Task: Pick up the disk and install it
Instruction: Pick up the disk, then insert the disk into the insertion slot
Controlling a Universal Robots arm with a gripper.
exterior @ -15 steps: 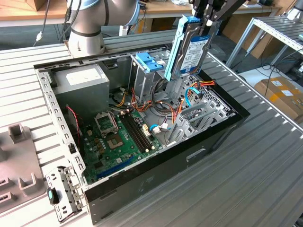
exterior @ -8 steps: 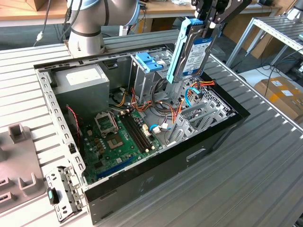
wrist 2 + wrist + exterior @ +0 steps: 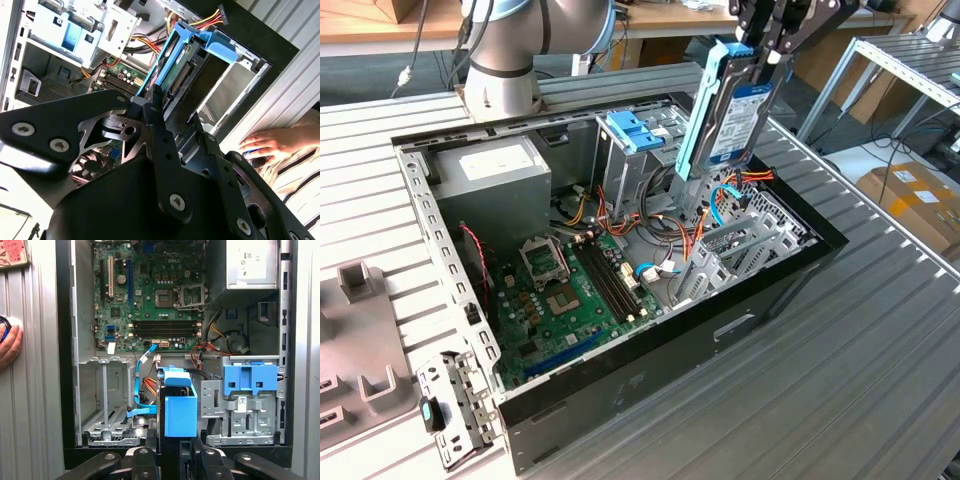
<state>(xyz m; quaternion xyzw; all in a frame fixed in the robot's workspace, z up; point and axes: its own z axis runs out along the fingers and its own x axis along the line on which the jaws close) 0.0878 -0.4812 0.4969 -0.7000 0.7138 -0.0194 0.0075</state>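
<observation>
The disk (image 3: pixel 732 112), a grey drive with a white label in a light-blue carrier rail, hangs upright above the open computer case (image 3: pixel 650 350), over its corner at the exterior view's right. My gripper (image 3: pixel 767 52) is shut on the disk's upper end. In both wrist views the black fingers (image 3: pixel 159 107) clamp the disk's body beside the blue rail (image 3: pixel 179 407), which points down toward the case interior. Below it lie the silver drive bay (image 3: pixel 106 407) and loose blue and orange cables (image 3: pixel 140 382).
A tall metal drive cage with a blue plastic bracket (image 3: pixel 635 130) stands beside the disk. The motherboard (image 3: pixel 570 290) and power supply (image 3: pixel 490 170) fill the rest of the case. A person's hand (image 3: pixel 270 142) rests on the table beside the case. Grey fixtures (image 3: pixel 360 340) sit at the exterior view's left.
</observation>
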